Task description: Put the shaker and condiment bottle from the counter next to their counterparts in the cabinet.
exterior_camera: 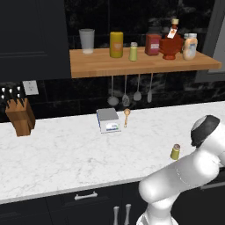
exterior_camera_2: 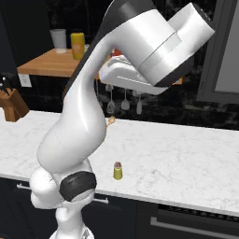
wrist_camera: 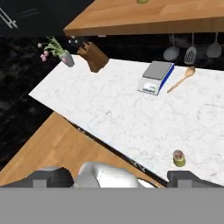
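Observation:
The olive-yellow shaker (exterior_camera: 175,152) (exterior_camera_2: 117,171) (wrist_camera: 178,158) stands upright near the front edge of the white marble counter (exterior_camera: 66,154). The dark-red condiment bottle (exterior_camera: 171,44) stands on the brown wooden cabinet shelf (exterior_camera: 96,66) (wrist_camera: 153,15), right of a boxy red jar (exterior_camera: 152,44). A lime-green shaker (exterior_camera: 133,52) stands further left on the shelf. In the hand view my gripper (wrist_camera: 118,178) is open, with nothing between its wide-apart fingertips (wrist_camera: 188,178). It hangs high above the counter, and the shaker lies below, near the right fingertip.
On the counter are a knife block (exterior_camera: 19,115) (wrist_camera: 94,57), a small scale (exterior_camera: 108,120) (wrist_camera: 155,76) and a wooden spoon (exterior_camera: 126,116). Utensils (exterior_camera: 125,99) hang under the shelf. A glass (exterior_camera: 87,41), a yellow canister (exterior_camera: 116,44) and a pale jar (exterior_camera: 190,46) also stand on the shelf.

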Available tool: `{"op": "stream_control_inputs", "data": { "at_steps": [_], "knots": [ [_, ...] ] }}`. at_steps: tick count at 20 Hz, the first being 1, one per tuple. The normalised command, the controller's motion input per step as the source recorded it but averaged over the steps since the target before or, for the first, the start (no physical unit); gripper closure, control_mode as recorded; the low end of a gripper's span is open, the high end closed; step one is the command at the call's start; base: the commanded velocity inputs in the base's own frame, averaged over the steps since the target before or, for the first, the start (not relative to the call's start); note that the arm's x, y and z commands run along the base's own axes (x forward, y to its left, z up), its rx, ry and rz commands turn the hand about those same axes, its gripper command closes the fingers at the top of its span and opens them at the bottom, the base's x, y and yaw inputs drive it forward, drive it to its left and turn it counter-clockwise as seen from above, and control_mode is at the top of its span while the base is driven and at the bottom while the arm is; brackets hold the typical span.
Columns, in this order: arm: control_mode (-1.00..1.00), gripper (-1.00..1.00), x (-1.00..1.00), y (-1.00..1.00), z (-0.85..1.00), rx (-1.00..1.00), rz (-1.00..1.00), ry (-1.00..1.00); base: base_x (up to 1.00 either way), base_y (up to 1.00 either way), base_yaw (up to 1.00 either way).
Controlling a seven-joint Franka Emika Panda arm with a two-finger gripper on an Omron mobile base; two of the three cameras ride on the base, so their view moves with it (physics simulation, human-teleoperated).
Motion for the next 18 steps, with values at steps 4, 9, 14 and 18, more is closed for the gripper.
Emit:
{"op": "stream_control_inputs", "data": {
  "at_steps": [4, 9, 14, 18],
  "knots": [
    [-1.0, -1.0, -1.0, 0.3, -1.0, -0.06, 0.34, -0.02, 0.0, 0.0, 0.0],
    [-1.0, -1.0, -0.48, 0.5, -0.59, -0.19, 0.29, 0.05, 0.0, 0.0, 0.0],
    [-1.0, -1.0, -0.53, -0.01, -0.55, 0.03, 0.25, -0.05, 0.0, 0.0, 0.0],
    [-1.0, -1.0, -0.82, -0.18, -0.59, 0.07, 0.11, -0.2, 0.0, 0.0, 0.0]
  ]
}}
